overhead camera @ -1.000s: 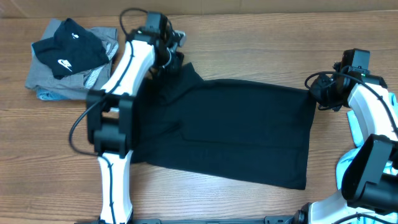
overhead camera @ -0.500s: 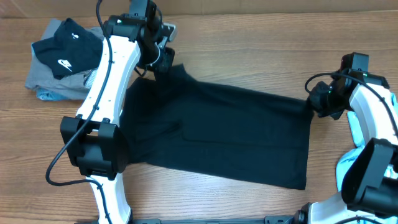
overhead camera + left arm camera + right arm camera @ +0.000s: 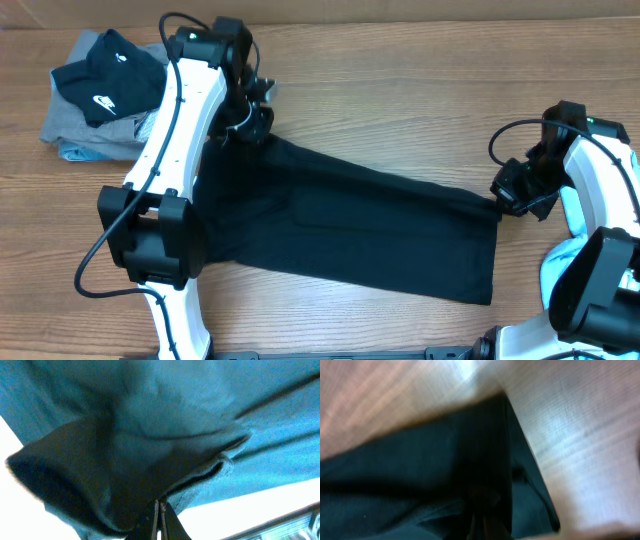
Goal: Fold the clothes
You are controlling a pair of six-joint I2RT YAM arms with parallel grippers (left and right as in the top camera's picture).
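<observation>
Left gripper [image 3: 255, 120] is pinched closed on a bunched far-left corner of the black T-shirt [image 3: 380, 235], toward the far edge of the table [image 3: 400, 70]. In the left wrist view the fingertips meet with a fold of dark cloth caught between them. The right gripper [image 3: 507, 193] is likewise clamped tight on the shirt's far-right corner, near the table's right edge, and its wrist view shows cloth drawn up into the closed tips.

Between the two grips the shirt's far edge runs as a straight, taut slant, higher at the left. The rest of the shirt lies flat across the middle, with its near hem close to the near edge. A broad wedge of bare wood lies between that slanted edge and the far edge.

At the far-left corner sits a pile: a small black garment with a white logo [image 3: 105, 85] on grey cloth [image 3: 60, 125], apart from the shirt.
</observation>
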